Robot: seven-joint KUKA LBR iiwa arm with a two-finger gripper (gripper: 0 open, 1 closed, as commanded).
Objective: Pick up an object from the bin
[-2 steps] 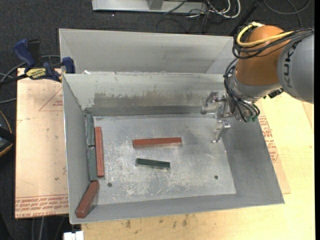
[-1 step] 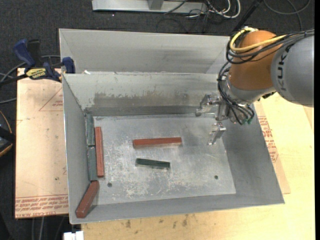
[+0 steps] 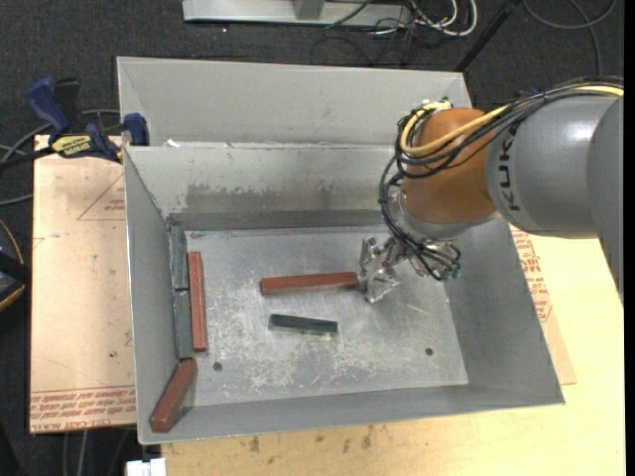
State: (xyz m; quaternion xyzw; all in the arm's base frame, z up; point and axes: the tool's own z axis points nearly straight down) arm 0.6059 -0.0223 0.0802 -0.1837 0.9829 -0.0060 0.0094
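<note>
Camera view: grey metal bin [image 3: 298,181] seen from above; the arm came in from the right.
Claw: gripper [image 3: 377,278] sat low, right of the floor's centre; wide or narrow could not be told.
Task's thing: long red-brown bar [image 3: 308,285] lay flat mid-floor, its right end meeting the gripper.
Nearby: short dark green bar [image 3: 303,324] lay just below, apart.
Left wall: upright red-brown bar [image 3: 196,300], dark green strips [image 3: 180,305] and a slanted corner bar [image 3: 174,397], all close together.

I work from 1 camera. It sits above the grey metal bin [image 3: 397,355] and looks down into it at a slant, from the near side toward the far wall [image 3: 298,97]. Whole bin in frame, with floor [image 3: 60,28] around it. Arm [image 3: 556,177] enters from frame right.
</note>
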